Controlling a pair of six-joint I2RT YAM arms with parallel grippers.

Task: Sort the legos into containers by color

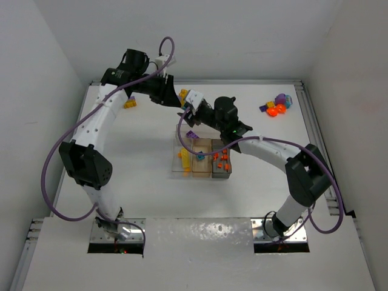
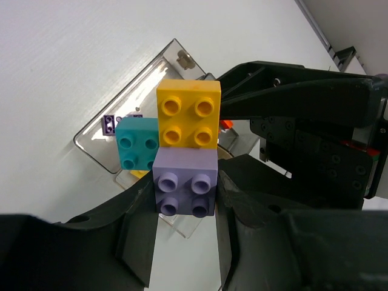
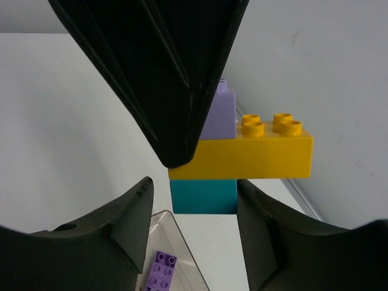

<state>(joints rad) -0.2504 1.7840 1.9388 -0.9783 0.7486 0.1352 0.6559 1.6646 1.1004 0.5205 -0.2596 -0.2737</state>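
Purple brick [image 2: 185, 191], clamped tight in the left jaws above the tray [image 2: 139, 85], has a yellow brick [image 2: 188, 115] and a teal brick [image 3: 203, 197] stuck to it, and the teal one pokes straight between the right jaws, which stand apart on both sides.

Two tools [image 1: 189, 100] [image 1: 195, 116], one tray [image 1: 182, 173], three joined bricks [image 2: 188, 115].
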